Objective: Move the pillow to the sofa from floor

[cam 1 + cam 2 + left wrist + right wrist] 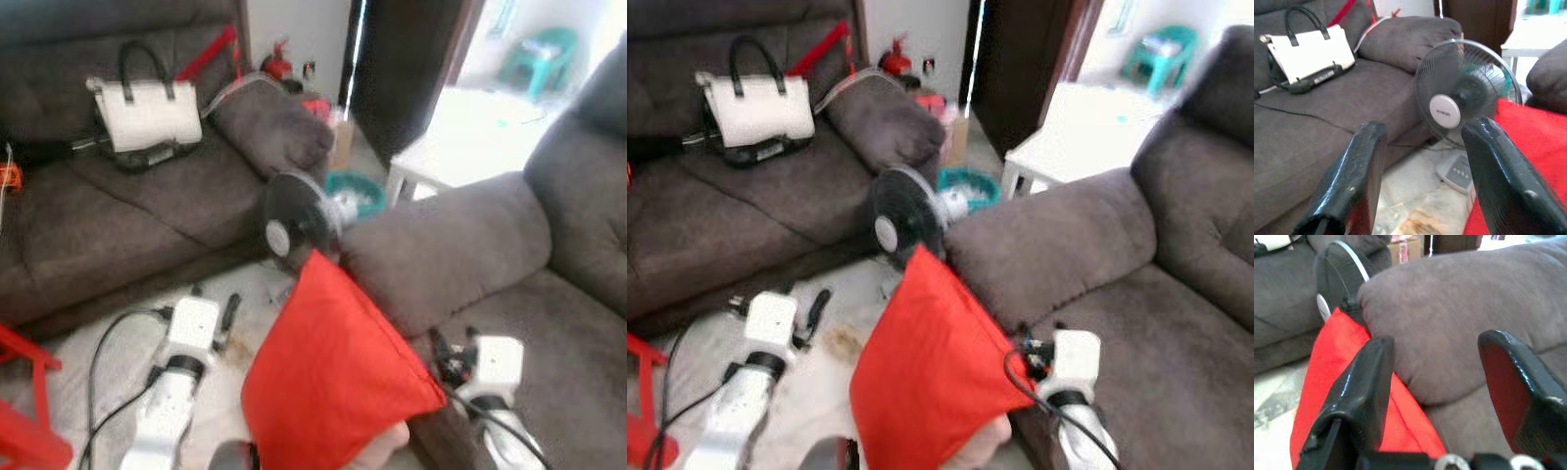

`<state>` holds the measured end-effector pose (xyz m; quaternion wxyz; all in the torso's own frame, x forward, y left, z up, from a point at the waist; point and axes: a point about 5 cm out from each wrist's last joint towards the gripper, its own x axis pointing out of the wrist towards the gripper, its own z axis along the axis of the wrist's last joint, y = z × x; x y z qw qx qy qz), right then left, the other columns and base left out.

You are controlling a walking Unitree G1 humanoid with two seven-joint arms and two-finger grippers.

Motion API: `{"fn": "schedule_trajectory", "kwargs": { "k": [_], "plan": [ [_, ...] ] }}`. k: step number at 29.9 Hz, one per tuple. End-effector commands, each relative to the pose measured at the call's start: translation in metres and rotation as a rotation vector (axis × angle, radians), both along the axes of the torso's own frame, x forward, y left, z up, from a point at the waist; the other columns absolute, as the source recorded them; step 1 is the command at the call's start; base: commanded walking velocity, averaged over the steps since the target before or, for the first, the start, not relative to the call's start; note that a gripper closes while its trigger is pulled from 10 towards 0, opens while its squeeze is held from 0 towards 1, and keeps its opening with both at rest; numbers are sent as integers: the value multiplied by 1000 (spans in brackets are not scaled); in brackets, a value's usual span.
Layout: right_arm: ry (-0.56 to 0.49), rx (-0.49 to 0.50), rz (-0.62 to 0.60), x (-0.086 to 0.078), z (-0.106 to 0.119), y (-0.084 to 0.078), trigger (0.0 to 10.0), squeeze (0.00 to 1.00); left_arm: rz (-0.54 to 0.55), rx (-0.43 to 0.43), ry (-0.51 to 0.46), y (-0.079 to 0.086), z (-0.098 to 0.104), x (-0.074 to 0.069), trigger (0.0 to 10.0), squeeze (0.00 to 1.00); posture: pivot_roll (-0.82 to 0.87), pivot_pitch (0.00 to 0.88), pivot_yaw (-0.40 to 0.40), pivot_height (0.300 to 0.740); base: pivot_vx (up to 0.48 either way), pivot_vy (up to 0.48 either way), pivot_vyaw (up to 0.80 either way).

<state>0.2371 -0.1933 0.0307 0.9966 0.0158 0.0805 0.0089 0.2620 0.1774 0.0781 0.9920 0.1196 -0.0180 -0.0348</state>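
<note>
- The red pillow stands tilted on one corner between the two arms, low in the head views, its upper point leaning against the front of the right-hand sofa's armrest.
- Its lower edge sits beside the sofa's seat front, over the pale floor; whether it touches the floor cannot be told.
- The right end effector has its two black fingers spread wide apart, gripping nothing; one finger is close to the pillow's red cloth and the other sits over the grey seat cushion.
- The left end effector is also spread apart and empty, hovering above the floor just beside the pillow's left edge.
- A black standing fan stands right behind the pillow's top corner, at the end of the armrest.
- A second grey sofa runs along the left, carrying a white handbag with black handles on its seat.
- A white worktop stands beyond the armrest, with a teal plastic chair farther back.
- A red frame shows at the lower left corner.
</note>
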Motion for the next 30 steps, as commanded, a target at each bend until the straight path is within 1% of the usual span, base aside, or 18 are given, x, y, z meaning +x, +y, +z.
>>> {"fn": "schedule_trajectory", "kwargs": {
  "k": [1, 4, 10, 14, 17, 21, 28, 30],
  "plan": [
    [27, -12, -33, -5, -5, -11, 10000, 0, -35, -9, 10, -10, -1, 1, 10000, 0, 118, 0, -48, 632, 0, 0, 0],
    [74, -27, -27, -6, -13, -11, 10000, 0, -61, 3, 65, -11, -11, 0, 10000, 0, 116, 0, -48, 632, 0, 0, 0],
    [114, -16, -39, -8, -22, -11, 10000, 0, -48, -6, 85, -9, -16, -3, 10000, 0, 118, 0, -48, 632, 0, 0, 0],
    [141, 8, -51, -5, -28, -11, 10000, 0, -25, -11, 97, -5, -19, -5, 10000, 0, 121, 0, -50, 632, 0, 0, 0],
    [131, 17, -53, -2, -28, -10, 10000, 0, -14, -13, 92, -3, -19, -5, 10000, 0, 124, 0, -52, 632, 0, 0, 0],
    [83, 45, -58, 4, -21, -8, 10000, 0, -11, -22, 65, -4, -15, -3, 10000, 0, 124, 1, -55, 632, 0, 0, 0],
    [86, 40, -51, 4, -22, -7, 10000, 0, -7, -21, 59, -3, -14, -2, 10000, 0, 119, 3, -52, 632, 0, 0, 0],
    [87, 39, -50, 4, -22, -7, 10000, 0, -7, -21, 59, -3, -14, -2, 10000, 0, 118, 3, -53, 622, 0, 0, 0]
  ]
}}
